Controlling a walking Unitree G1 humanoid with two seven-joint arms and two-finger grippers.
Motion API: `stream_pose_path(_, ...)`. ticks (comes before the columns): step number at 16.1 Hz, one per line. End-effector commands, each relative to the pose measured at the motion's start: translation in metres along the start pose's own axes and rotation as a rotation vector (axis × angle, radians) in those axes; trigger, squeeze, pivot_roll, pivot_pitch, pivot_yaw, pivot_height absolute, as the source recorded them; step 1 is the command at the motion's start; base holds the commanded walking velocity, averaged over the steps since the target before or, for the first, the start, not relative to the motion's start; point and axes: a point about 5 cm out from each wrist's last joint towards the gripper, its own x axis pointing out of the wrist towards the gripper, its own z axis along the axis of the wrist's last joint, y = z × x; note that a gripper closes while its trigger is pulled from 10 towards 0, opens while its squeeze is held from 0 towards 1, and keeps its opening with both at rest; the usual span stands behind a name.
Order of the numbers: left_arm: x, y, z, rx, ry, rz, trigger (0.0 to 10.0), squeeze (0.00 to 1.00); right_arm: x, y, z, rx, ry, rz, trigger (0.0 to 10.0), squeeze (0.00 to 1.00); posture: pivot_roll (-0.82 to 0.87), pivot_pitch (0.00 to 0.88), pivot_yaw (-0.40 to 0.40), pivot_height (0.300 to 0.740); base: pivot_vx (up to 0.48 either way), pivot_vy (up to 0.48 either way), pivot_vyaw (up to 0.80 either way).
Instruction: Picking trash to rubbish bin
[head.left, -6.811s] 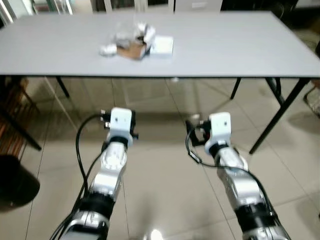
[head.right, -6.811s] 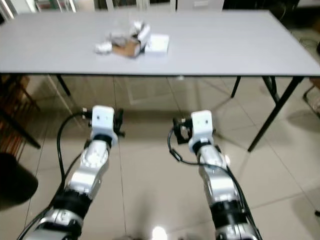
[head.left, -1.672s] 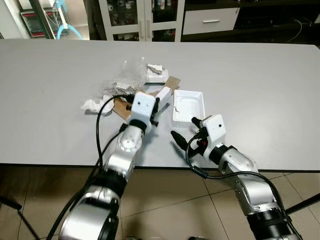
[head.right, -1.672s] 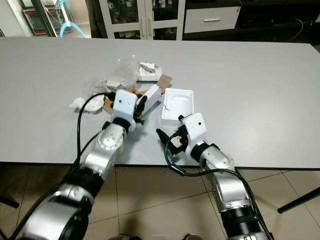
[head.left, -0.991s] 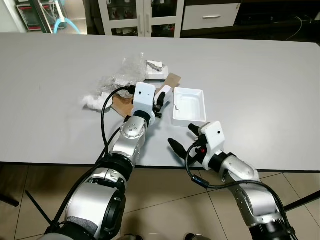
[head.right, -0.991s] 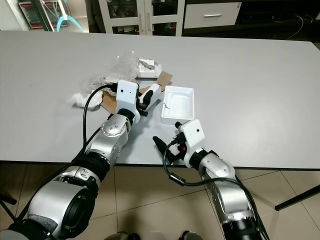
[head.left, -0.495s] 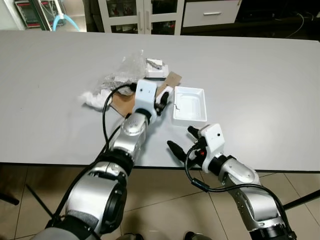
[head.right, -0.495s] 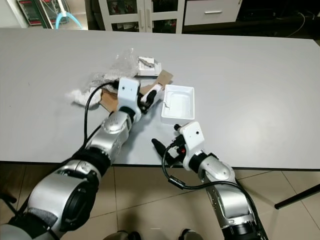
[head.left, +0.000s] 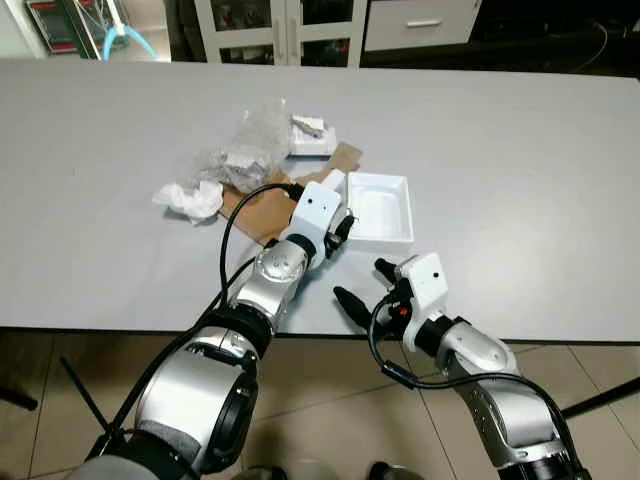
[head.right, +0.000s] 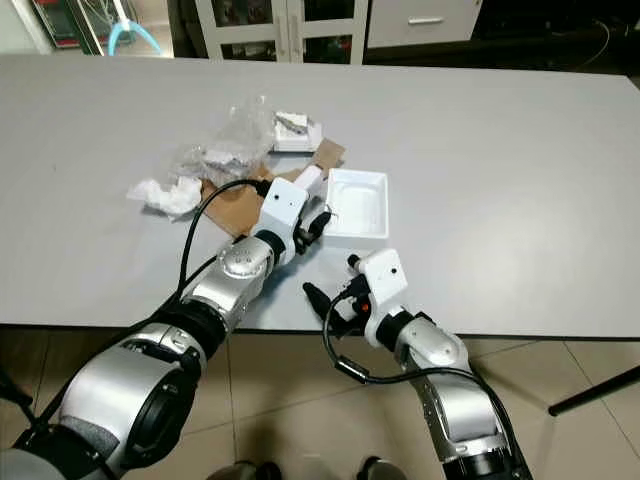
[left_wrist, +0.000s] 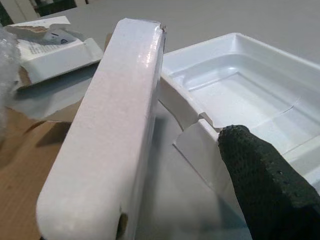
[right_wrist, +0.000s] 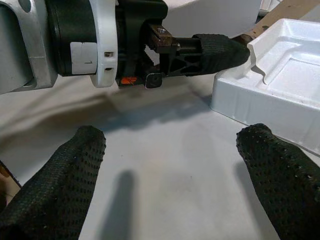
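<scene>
Left gripper (head.left: 335, 205) around white box (left_wrist: 107, 130) (far finger hidden)

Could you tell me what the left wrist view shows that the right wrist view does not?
The left wrist view has a long white box close against the left gripper, with a small opened white box and brown cardboard beyond it.

The right wrist view looks between the open right gripper's two black fingers at the left gripper from the side, reaching towards the tray.

Both views take in the white foam tray and the grey table it rests on.
</scene>
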Motion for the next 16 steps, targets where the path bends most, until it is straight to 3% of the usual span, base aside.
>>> stream_pose_path(1, -0.005, -0.002, -0.019, 0.024, 0.088, 0.01, 10.0, 0.0, 0.0, 0.003, 0.002, -0.002, -0.004, 0.004, 10.0, 0.0, -0.15, 0.144, 0.023, 0.74, 0.0, 0.0, 0.0)
stream_pose_path(2, -0.005, -0.001, -0.021, 0.037, 0.1, 0.033, 10.0, 0.0, 0.001, 0.004, 0.003, -0.001, -0.005, 0.005, 10.0, 0.0, -0.15, 0.145, 0.024, 0.74, 0.0, 0.0, 0.0)
stream_pose_path(3, -0.006, 0.0, -0.022, 0.04, 0.104, 0.056, 8.7, 0.0, 0.001, 0.004, 0.003, 0.001, -0.005, 0.005, 10.0, 0.0, -0.15, 0.145, 0.023, 0.74, 0.0, 0.0, 0.0)
stream_pose_path(4, -0.006, 0.001, -0.022, 0.038, 0.104, 0.068, 5.1, 0.0, 0.001, 0.004, 0.003, 0.001, -0.006, 0.004, 10.0, 0.0, -0.15, 0.146, 0.023, 0.74, 0.0, 0.0, 0.0)
stream_pose_path(5, -0.006, 0.003, -0.022, 0.043, 0.104, 0.084, 0.0, 0.0, 0.001, 0.003, 0.003, 0.002, -0.005, 0.003, 10.0, 0.0, -0.15, 0.145, 0.023, 0.74, 0.0, 0.0, 0.0)
stream_pose_path(10, -0.007, 0.013, -0.018, 0.043, 0.077, 0.162, 0.0, 0.0, 0.003, 0.002, 0.003, 0.004, -0.007, 0.003, 10.0, 0.0, -0.14, 0.14, 0.023, 0.74, 0.0, 0.0, 0.0)
stream_pose_path(16, -0.002, 0.025, 0.022, 0.005, -0.123, 0.261, 0.0, 0.0, 0.005, 0.003, 0.002, 0.004, -0.006, 0.005, 10.0, 0.0, -0.13, 0.134, 0.024, 0.74, 0.0, 0.0, 0.0)
